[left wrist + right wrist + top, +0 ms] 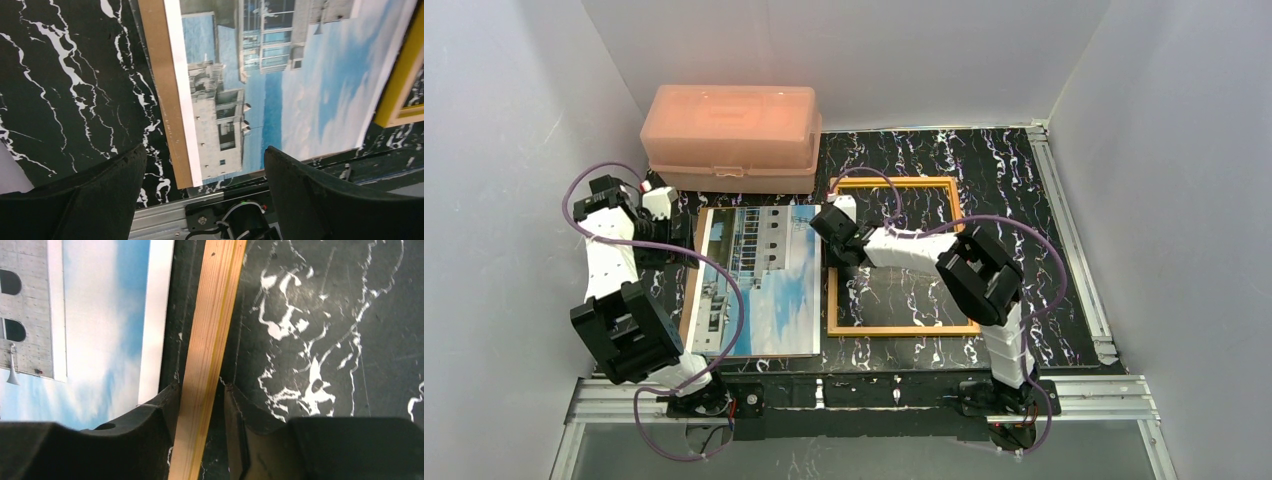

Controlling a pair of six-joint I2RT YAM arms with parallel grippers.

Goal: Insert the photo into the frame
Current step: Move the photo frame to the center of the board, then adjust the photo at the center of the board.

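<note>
Top view: the photo [759, 280] lies face up on a brown backing board [692, 290] at the left of the bench [1014, 180]; the frame [894, 257] lies flat just to its right, empty, marble showing through.
Right gripper [200, 390]: its fingers straddle the frame's left rail, one on each side, narrowed around the wood; whether they already pinch it I cannot tell.
Left gripper [205, 165]: wide apart, holding nothing, hovering over the left edge of the photo and board.
Pink box [732, 138]: at the far left, apart from both.
Step in hand: taking hold of the frame's left rail, I judge.
Next move: clamp the rail firmly, then lift the frame and bring it left over the photo, edges squared.
</note>
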